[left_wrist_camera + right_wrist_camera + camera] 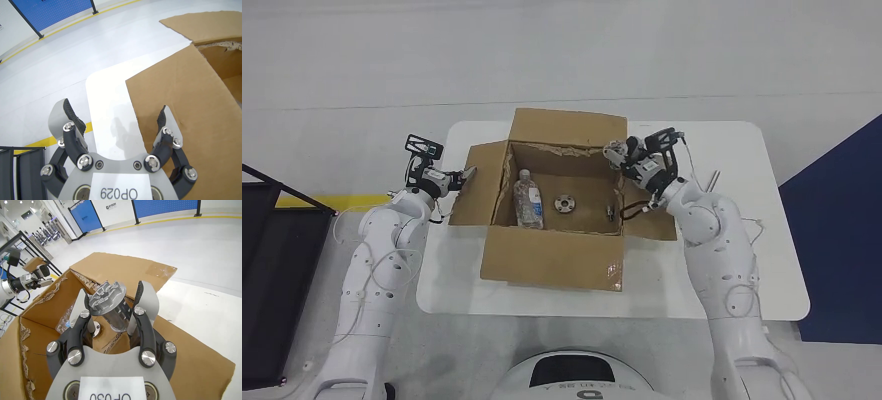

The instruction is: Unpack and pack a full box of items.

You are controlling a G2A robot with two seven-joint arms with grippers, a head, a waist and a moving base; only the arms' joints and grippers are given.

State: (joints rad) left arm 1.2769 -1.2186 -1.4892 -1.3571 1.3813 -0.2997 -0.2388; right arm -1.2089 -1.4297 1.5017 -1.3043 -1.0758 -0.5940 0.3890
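A black metal rack (264, 270) is standing on the floor to the far left, beside the white, round-cornered table (722, 150). The left arm is bending in from that side, and the left gripper (115, 106) is hovering at the outer edge of the left flap, its ribbed black pads spread wide with nothing between them. One finger is hanging over the flap and the other is showing against the floor past the table's left edge.

The cardboard box (552, 255) is sitting in the middle of the table with all four brown flaps folded outward and ragged, torn paper edges running along its inner rim. Inside, a clear plastic bottle (529, 200) is lying on its side near the left wall. A small round metal disc (564, 203) is lying flat on the box floor just right of it.

Over the box's far right corner, the right gripper (112, 288) is pinching a cast metal part (108, 302), a silvery cylinder with a ribbed, toothed flange on top. The right arm is stretching forward along the table's right side, with its wrist angling inward toward the box.
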